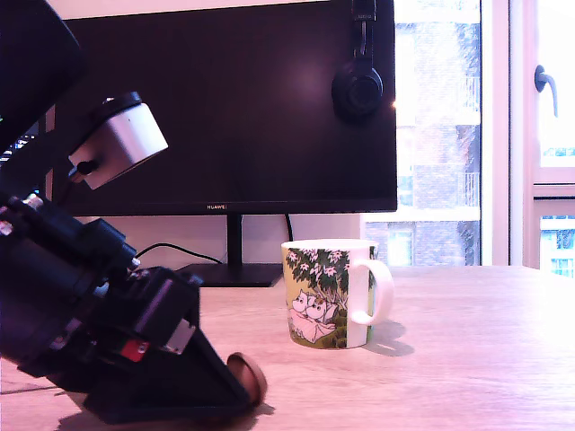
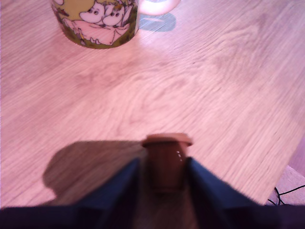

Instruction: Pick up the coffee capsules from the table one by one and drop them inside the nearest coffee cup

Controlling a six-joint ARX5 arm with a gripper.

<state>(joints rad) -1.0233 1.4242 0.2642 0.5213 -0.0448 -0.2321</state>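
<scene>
At the exterior view's left, the black robot arm with its white wrist camera housing (image 1: 119, 141) slopes down to the light wood-grain table (image 1: 467, 359), its dark wedge-shaped gripper (image 1: 235, 388) low against the near edge. The jaws are closed in on a small reddish-brown tapered coffee capsule (image 1: 247, 375) lying on its side at the fingertips, flanged rim facing away from the arm; the wrist view shows it more plainly, the capsule (image 2: 167, 160) pinched between two dark fingers (image 2: 209, 188) with the rim poking out ahead of them. A strip of bare tabletop lies between the capsule and the white ceramic mug with green leafy print and white cartoon figures (image 1: 325, 292), which stands farther back and to the right, handle to the exterior view's right. Right of the mug the table is open wood. Only the exterior view shows the large black monitor (image 1: 234, 108) and the black headphones (image 1: 358, 85) hung on it; the wrist view shows the table's edge and a thin black cable (image 2: 288, 193) beyond it.
</scene>
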